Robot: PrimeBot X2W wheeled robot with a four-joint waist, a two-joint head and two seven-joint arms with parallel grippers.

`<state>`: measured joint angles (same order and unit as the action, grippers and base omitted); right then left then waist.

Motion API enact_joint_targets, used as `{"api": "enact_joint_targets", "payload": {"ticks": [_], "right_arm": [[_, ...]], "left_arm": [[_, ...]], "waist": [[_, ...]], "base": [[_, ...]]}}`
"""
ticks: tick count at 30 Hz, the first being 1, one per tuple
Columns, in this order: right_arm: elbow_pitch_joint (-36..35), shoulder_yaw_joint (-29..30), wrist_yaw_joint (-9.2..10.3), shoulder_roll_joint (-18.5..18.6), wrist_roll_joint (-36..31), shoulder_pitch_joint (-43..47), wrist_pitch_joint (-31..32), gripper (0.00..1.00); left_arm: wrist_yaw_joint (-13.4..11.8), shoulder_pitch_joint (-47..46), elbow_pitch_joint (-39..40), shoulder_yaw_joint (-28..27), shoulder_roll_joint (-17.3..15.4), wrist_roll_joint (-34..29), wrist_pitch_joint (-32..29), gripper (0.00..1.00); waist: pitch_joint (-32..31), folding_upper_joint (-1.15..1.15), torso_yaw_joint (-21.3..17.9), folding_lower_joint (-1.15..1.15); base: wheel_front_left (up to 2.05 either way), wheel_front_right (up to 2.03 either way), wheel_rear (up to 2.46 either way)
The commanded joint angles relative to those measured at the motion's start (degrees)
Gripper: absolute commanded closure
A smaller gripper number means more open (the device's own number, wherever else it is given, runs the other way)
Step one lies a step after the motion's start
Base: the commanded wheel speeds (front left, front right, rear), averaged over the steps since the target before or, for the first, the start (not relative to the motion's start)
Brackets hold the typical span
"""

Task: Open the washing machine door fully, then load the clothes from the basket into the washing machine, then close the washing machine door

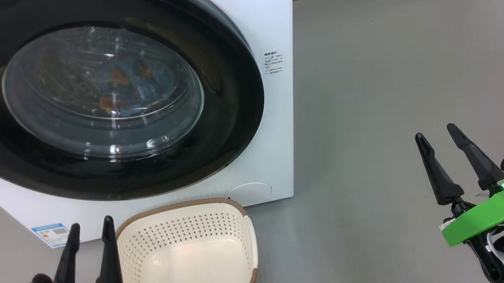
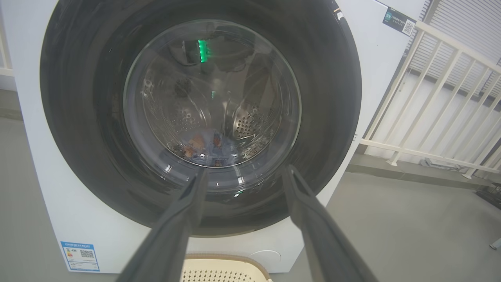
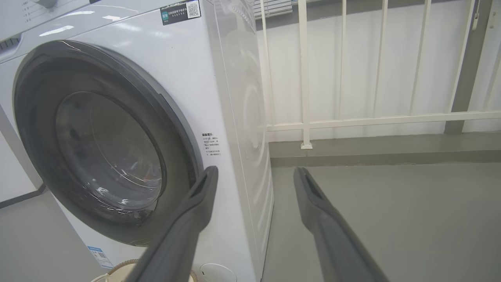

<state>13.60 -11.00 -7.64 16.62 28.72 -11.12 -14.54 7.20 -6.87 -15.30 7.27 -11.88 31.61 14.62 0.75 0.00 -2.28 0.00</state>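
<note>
The washing machine (image 1: 268, 27) stands ahead with its round black-rimmed door (image 1: 228, 92) flat against the front. Through the glass, blue clothes (image 1: 122, 87) with orange patches lie in the drum; the left wrist view has the clothes (image 2: 205, 143) low behind the window. On the floor before the machine, the cream basket (image 1: 185, 261) holds nothing. My left gripper (image 1: 90, 231) is open, low beside the basket's left rim. Off to the right over bare floor, my right gripper (image 1: 436, 136) is open too, nothing between its fingers (image 3: 203, 196).
A white railing (image 3: 352, 117) runs along the wall to the right of the machine. Grey floor (image 1: 390, 75) stretches open on the right side. A blue label sticker (image 1: 51, 233) marks the machine's lower front corner.
</note>
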Motion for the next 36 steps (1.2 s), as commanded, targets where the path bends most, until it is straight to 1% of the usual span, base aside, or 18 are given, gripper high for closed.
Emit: {"api": "enact_joint_targets", "payload": {"ticks": [1,32,33,36], "right_arm": [[-1.24,-0.93,0.15,0.75,0.04,0.19,-0.46,0.0],[-0.9,-1.76,0.15,0.74,0.37,-0.09,-0.46,0.0],[0.19,-0.76,0.0,-0.03,0.01,0.0,0.0,1.0],[1.81,-1.27,-0.01,-1.07,0.01,0.81,0.1,1.0]], "left_arm": [[0.23,-1.59,1.09,-2.12,-1.44,-0.71,0.38,0.0],[0.25,-1.8,0.93,-1.49,-1.69,-0.4,0.36,0.0],[0.0,-0.01,-0.08,0.33,-0.12,0.0,0.0,1.0],[-0.03,0.74,-1.63,0.53,0.85,0.05,-0.07,1.0]], "waist": [[0.08,0.0,0.06,0.0],[0.39,0.0,0.14,0.0],[0.39,0.0,0.14,0.0],[0.39,0.0,0.14,0.0]], "base": [[0.0,0.0,0.0],[0.0,0.0,0.0],[0.0,0.0,0.0],[0.0,0.0,0.0]]}}
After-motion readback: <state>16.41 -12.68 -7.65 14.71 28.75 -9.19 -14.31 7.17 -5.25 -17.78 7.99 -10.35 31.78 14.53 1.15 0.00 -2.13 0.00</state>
